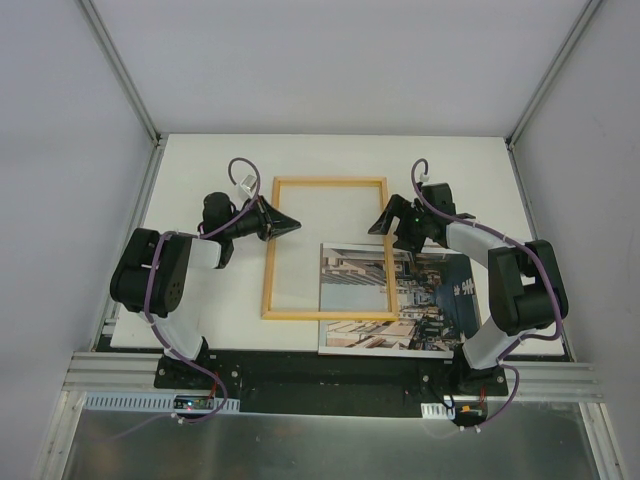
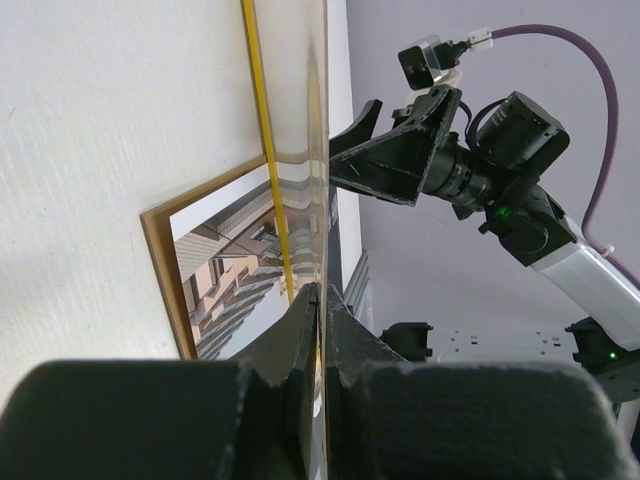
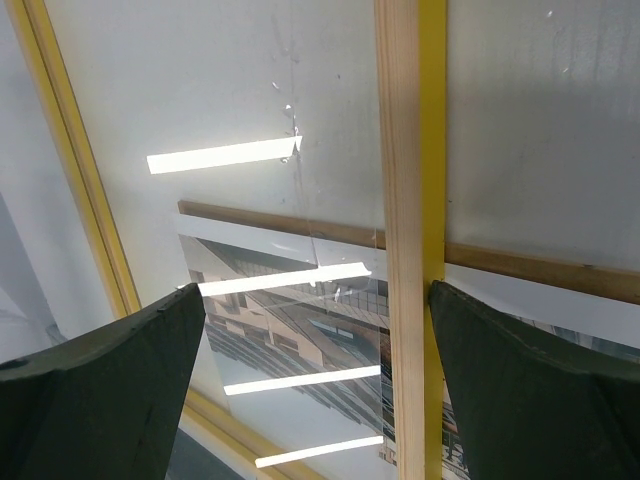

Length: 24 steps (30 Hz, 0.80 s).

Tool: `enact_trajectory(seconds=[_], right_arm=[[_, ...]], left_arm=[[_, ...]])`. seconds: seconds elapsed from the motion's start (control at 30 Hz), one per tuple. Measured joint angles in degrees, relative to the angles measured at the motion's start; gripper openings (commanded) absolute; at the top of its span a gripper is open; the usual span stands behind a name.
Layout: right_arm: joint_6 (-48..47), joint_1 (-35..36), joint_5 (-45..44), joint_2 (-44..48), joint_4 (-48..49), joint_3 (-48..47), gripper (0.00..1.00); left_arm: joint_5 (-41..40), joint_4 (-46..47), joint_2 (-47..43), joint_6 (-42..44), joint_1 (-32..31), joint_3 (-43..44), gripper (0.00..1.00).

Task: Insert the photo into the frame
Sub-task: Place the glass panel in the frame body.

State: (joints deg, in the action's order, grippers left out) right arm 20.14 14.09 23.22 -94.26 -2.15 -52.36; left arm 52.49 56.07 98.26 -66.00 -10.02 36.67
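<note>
Two things matter: the left gripper (image 2: 318, 290) pinches the edge of a clear sheet, and the right gripper (image 1: 388, 232) is spread astride the frame's right rail. The photo (image 1: 430, 300) lies face up by the table's (image 1: 200, 160) near-right corner, partly under the frame. The right gripper should close squarely, without twisting.

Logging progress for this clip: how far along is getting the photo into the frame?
Nothing looks finished. The photo lies picture-up on the table, with only one corner under the frame, not seated in it. In hand: the left gripper is shut on the edge of a clear sheet, and the right gripper is open astride the right rail. Left: line up frame and photo and seat the print.
</note>
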Motion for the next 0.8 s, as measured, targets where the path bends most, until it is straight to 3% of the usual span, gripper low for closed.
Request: enact_trajectory(seconds=[0.8], right_arm=[[0.0,0.0,0.0,0.0,0.0,0.0,0.96]], left_arm=[[0.0,5.9,3.7,-3.8,-0.9,-0.5,0.0]])
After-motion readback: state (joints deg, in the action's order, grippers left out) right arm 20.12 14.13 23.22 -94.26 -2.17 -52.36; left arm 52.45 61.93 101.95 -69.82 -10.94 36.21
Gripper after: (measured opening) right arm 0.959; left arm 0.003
